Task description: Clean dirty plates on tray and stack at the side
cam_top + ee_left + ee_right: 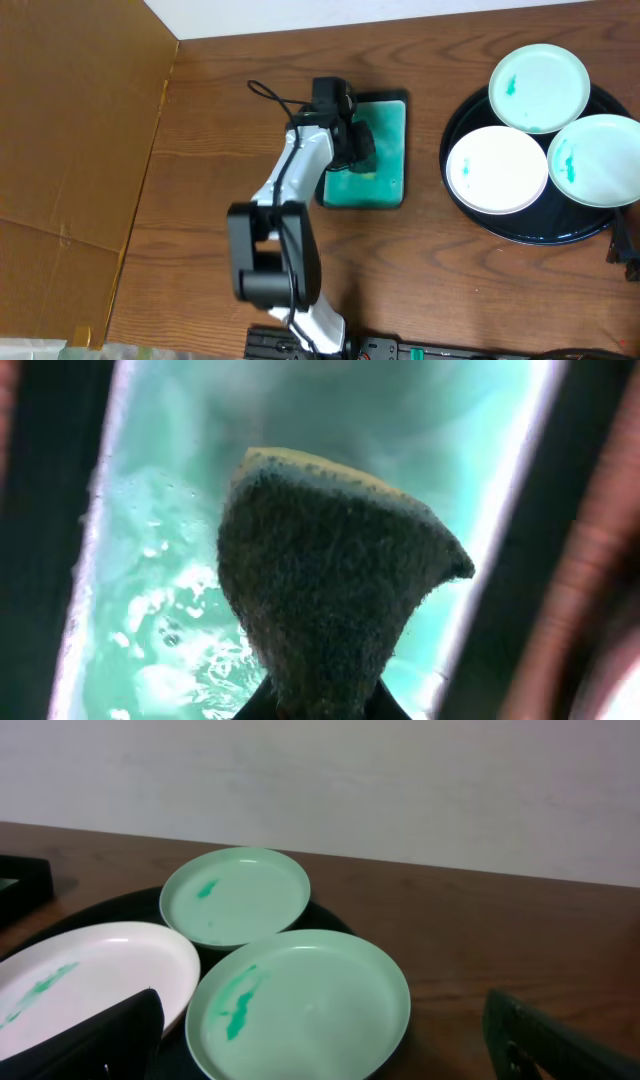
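Left hand (353, 142), one sponge (330, 590); three plates (497, 170), one tray (465, 118)

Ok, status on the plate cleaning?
Left claw shut on sponge, over teal dish. Right claw open, empty, by tray. Three plates on tray, all smeared, none stacked. No obstruction seen.

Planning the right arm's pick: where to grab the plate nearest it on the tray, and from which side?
Grip the nearest plate by its raised rim at the outer edge, which seems to overhang the tray. Come in low from the side of the right gripper, one finger over the rim, one under: it is shallow and flat, and the white plate and far plate crowd its inner side.
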